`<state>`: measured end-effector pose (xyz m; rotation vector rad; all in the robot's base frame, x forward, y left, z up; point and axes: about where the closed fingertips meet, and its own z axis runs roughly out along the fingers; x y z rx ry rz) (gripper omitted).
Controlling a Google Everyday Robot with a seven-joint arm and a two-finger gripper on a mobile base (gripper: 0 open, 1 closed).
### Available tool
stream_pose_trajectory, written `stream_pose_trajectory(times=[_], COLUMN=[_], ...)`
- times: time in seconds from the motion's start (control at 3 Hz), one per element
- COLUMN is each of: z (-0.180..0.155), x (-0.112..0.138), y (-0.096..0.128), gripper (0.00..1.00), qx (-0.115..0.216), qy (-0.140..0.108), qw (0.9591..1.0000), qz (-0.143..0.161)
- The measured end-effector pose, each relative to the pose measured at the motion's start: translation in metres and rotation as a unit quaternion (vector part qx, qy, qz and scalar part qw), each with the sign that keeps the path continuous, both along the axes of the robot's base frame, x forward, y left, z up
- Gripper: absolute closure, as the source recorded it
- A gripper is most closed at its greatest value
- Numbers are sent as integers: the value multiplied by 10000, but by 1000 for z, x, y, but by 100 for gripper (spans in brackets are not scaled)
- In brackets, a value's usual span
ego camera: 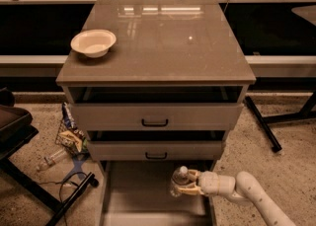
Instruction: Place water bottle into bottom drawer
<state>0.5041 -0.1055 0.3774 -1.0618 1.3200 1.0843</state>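
The fingers (185, 190) are clamped on the water bottle (176, 184), one on each side of its ribbed body, holding it upright with its white cap on top. The gripper (182, 182) sits low in front of the cabinet, at the end of a pale arm (247, 194) that reaches in from the lower right. The bottle is over the right part of the bottom drawer (140, 193), which is pulled out towards the camera, its flat floor bare to the left of the bottle; whether the bottle's base touches that floor cannot be told. The drawer's right wall runs just under the gripper's wrist, and its left wall is well apart from the bottle. Above it, two grey drawer fronts (154, 116) with black handles stand slightly open, the lower one close above the bottle's cap. The brown tabletop (163, 42) is glossy and carries a white bowl (94, 42) near its left edge. On the speckled floor at the left lie a wire basket of packets (71, 135) and a fallen clear bottle (52, 158), beside a black stand (19, 136) whose legs cross towards the drawer. A black leg (261, 124) slants over the floor at the right, with open floor between it and the arm.
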Motion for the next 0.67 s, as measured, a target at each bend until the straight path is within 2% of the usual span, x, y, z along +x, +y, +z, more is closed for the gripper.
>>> stream_pose_trajectory(times=[0.33, 0.67], z=[-17, -63], x=[2, 4], y=[19, 59], gripper=[100, 100], qx=[129, 308], qy=[76, 87], qw=[9999, 9993], qz=[41, 205])
